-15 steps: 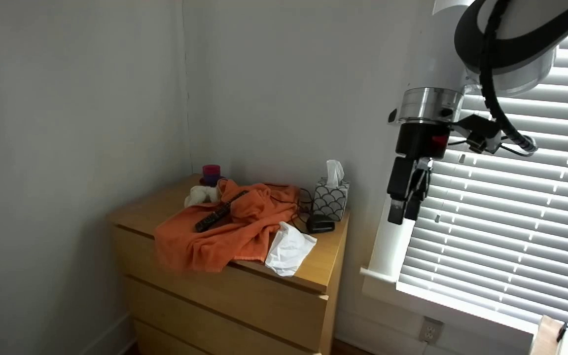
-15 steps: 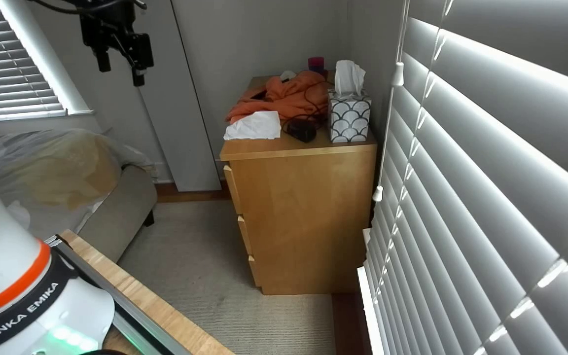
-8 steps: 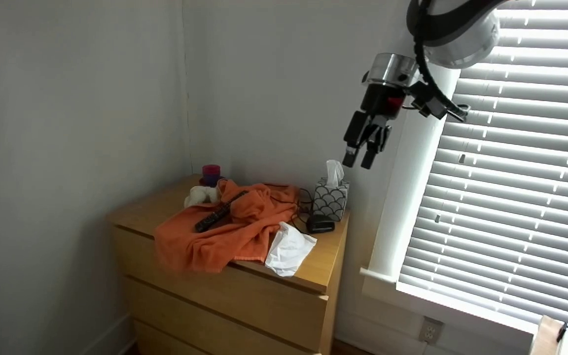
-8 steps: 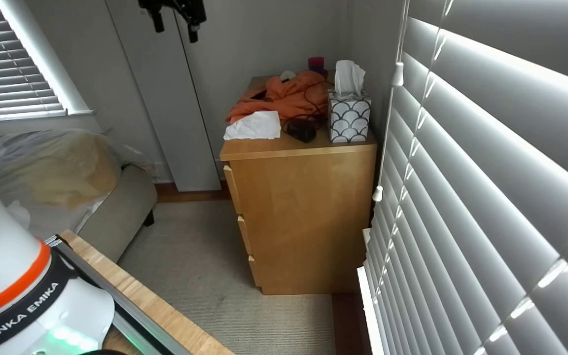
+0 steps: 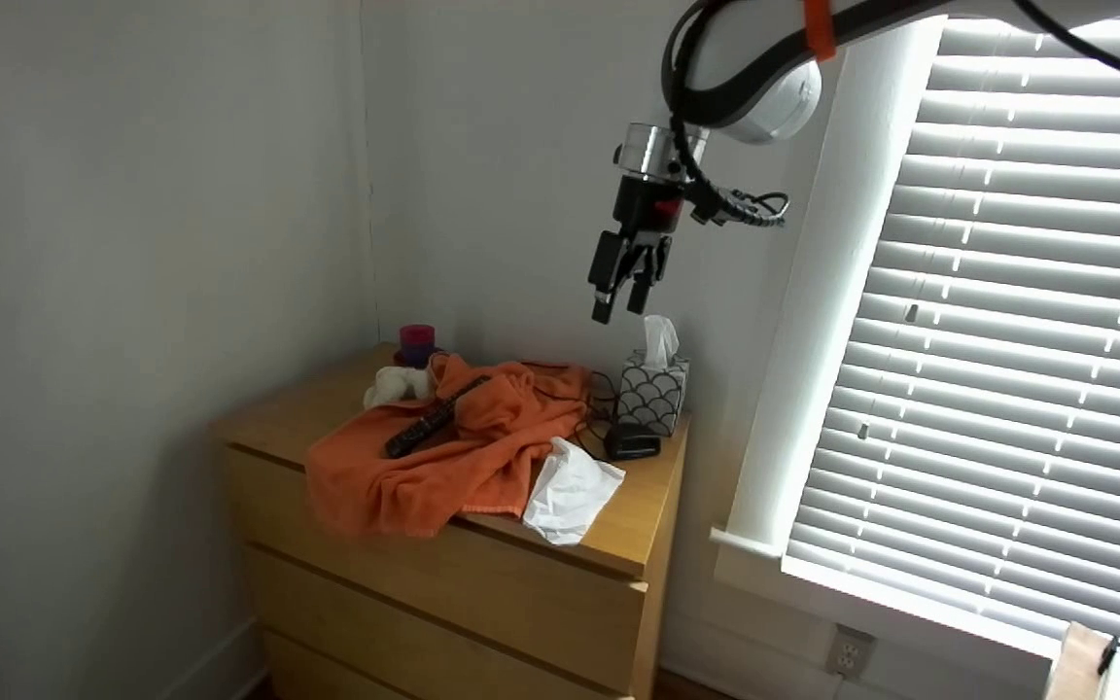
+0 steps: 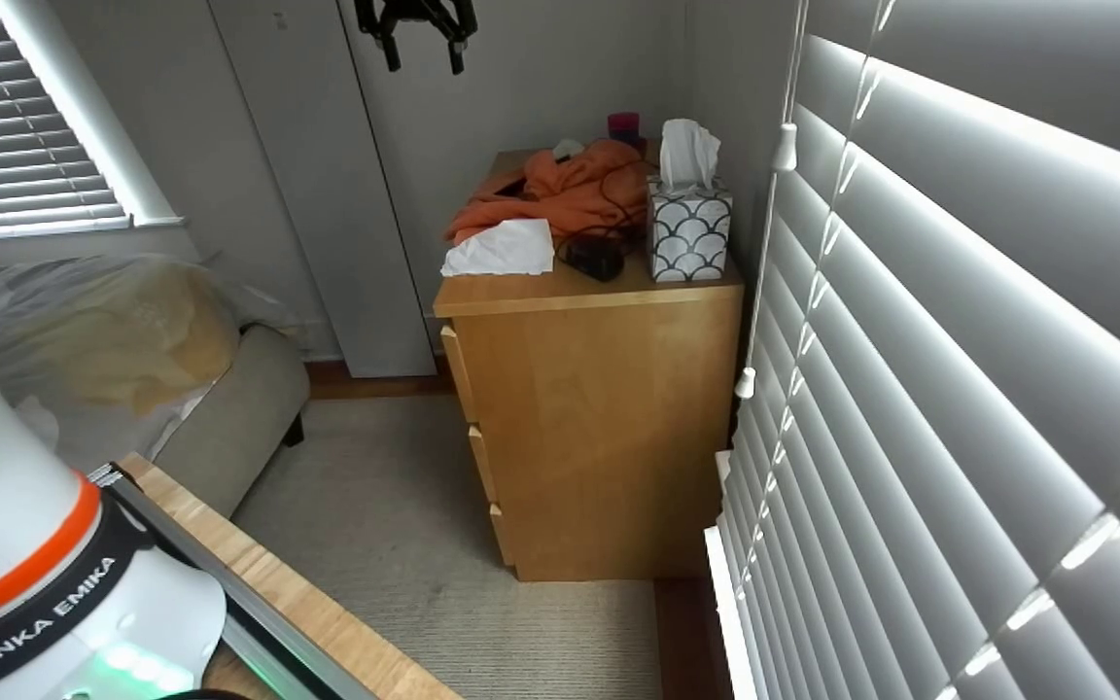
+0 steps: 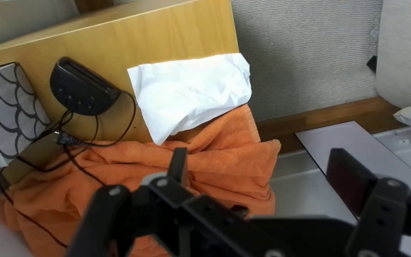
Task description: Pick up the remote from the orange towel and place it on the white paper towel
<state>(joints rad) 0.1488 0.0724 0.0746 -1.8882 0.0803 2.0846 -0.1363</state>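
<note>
On the dresser top, the orange towel lies in loose folds, partly hanging over the front edge. Across its folds rests the black remote, slanted, in an exterior view. Only a dark end of the remote shows in the wrist view, the rest hidden behind the gripper's linkage. The white paper towel lies beside the cloth at the dresser's front edge; the wrist view shows this white paper towel creased. High above the dresser, my gripper points down with fingers wide apart and nothing between them.
A patterned tissue box and a black device with loose cables stand at the towel's side. Behind the cloth are a dark red and purple cup and a white fluffy thing. Window blinds hang beside the dresser.
My gripper has travelled from beside the window to above the dresser, rising first and then swinging over. It has stayed open. The towel, remote and paper towel have not moved.
</note>
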